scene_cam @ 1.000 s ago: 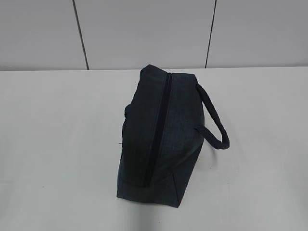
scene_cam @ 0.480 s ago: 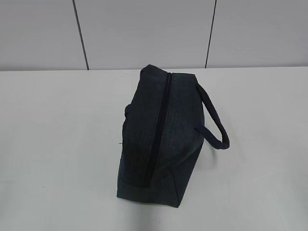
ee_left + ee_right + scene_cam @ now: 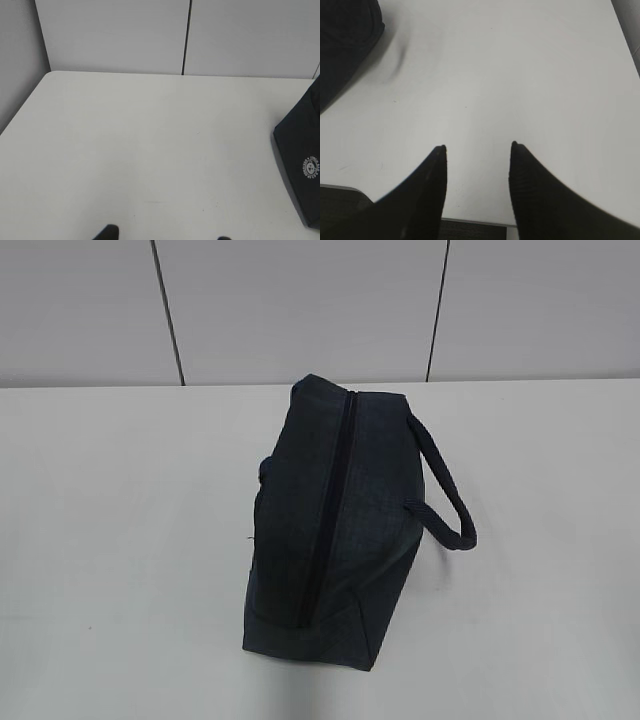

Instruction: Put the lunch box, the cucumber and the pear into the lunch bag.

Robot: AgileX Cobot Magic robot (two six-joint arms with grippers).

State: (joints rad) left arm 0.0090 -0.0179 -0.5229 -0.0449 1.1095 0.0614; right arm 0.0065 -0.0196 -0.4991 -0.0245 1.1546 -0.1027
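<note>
Nothing has moved since the earlier frames. The dark navy fabric lunch bag (image 3: 335,530) stands mid-bench, zipper (image 3: 330,510) closed along its top. We see no lunch box, cucumber or pear. Our right tool (image 3: 477,147) is spread and empty over the bare white bench (image 3: 120,540); of our left tool (image 3: 162,235) only the tips show, so we cannot tell. The bag looks soft, light and floppy; we would grip its loop handle (image 3: 450,510). Nothing blocks it.

Right claw (image 3: 477,147) is all matte black: two broad fingers (image 3: 425,195) tapering to blunt tips, faint ribbed texture on the inner faces. Left claw (image 3: 162,235) only shows two tiny black tips.
</note>
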